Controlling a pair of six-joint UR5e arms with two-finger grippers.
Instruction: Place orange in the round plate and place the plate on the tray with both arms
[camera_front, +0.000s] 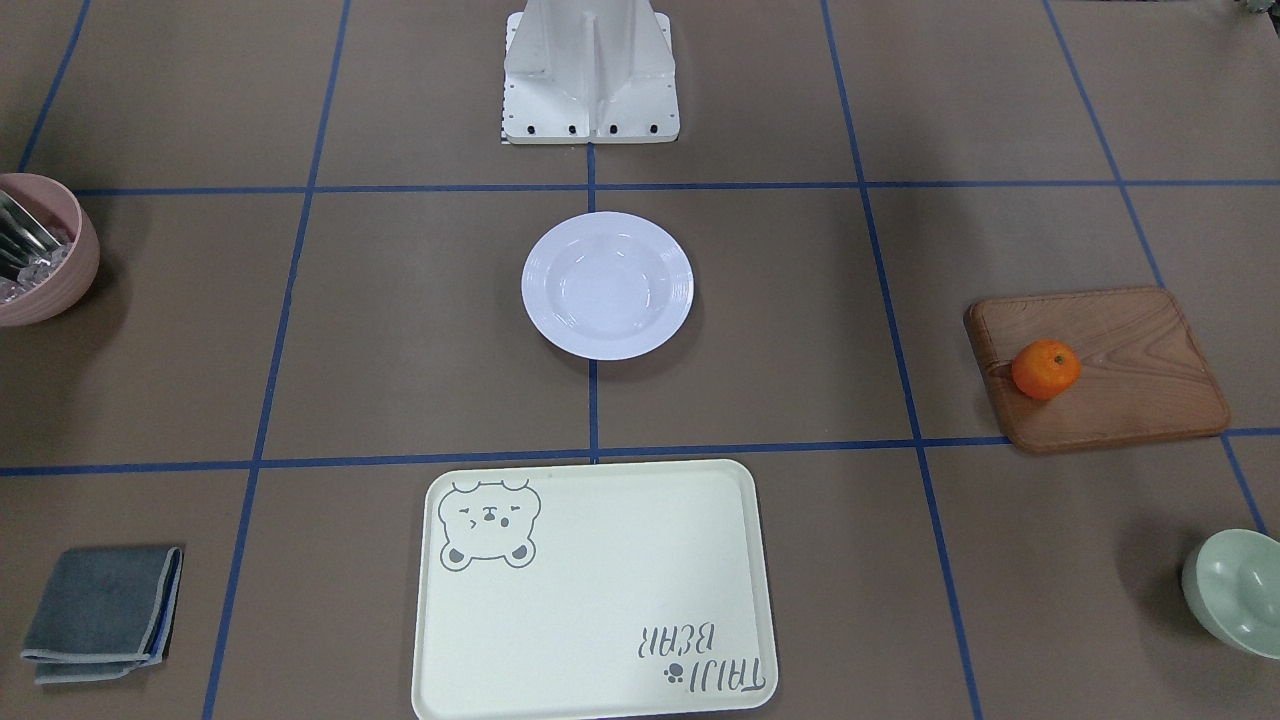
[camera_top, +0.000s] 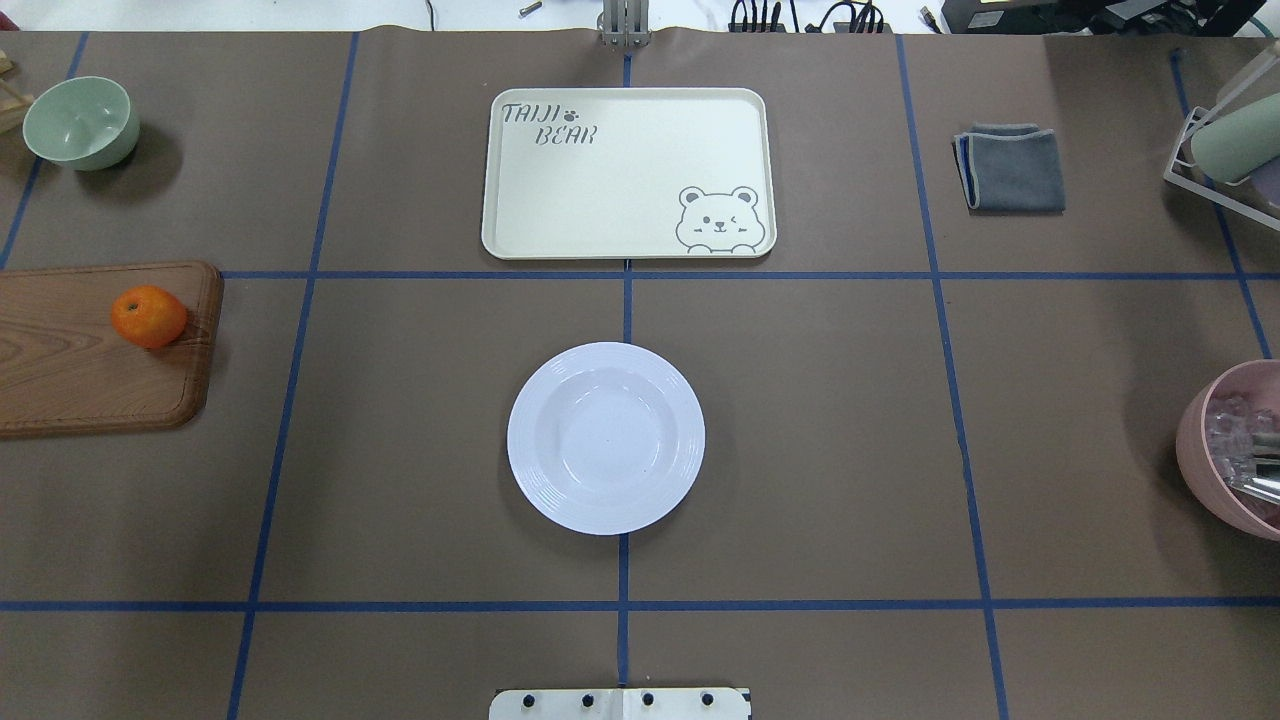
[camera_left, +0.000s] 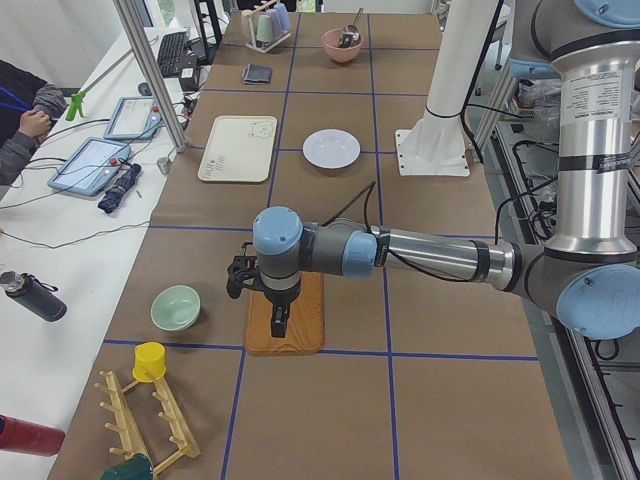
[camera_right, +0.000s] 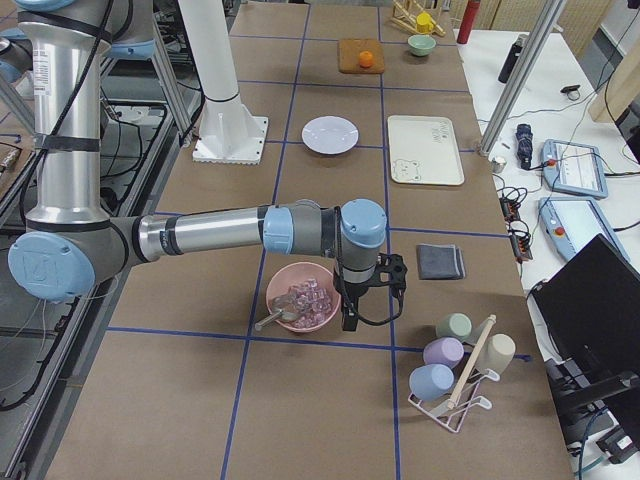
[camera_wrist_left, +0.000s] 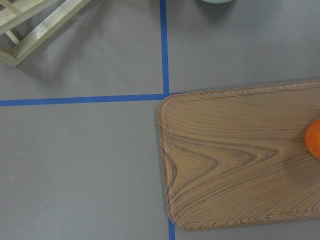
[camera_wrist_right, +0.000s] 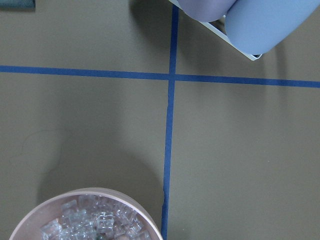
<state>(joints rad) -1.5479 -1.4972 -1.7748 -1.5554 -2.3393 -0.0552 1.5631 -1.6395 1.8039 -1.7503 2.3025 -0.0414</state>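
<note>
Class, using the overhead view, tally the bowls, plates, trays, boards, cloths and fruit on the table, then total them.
Bowls: 2 (pale green bowl, pink bowl)
Plates: 1 (round plate)
Trays: 1 (tray)
Boards: 1 (wooden board)
Cloths: 1 (grey cloth)
Fruit: 1 (orange)
Total: 7

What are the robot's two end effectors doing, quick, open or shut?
Left end effector: cannot tell, seen only from the side.
Right end effector: cannot tell, seen only from the side.

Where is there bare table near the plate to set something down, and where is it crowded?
Wide bare patches flank the round plate: one toward the wooden board, one toward the pink bowl. The tray is empty. Crowded: both far ends, by the green bowl and the racked cups.
</note>
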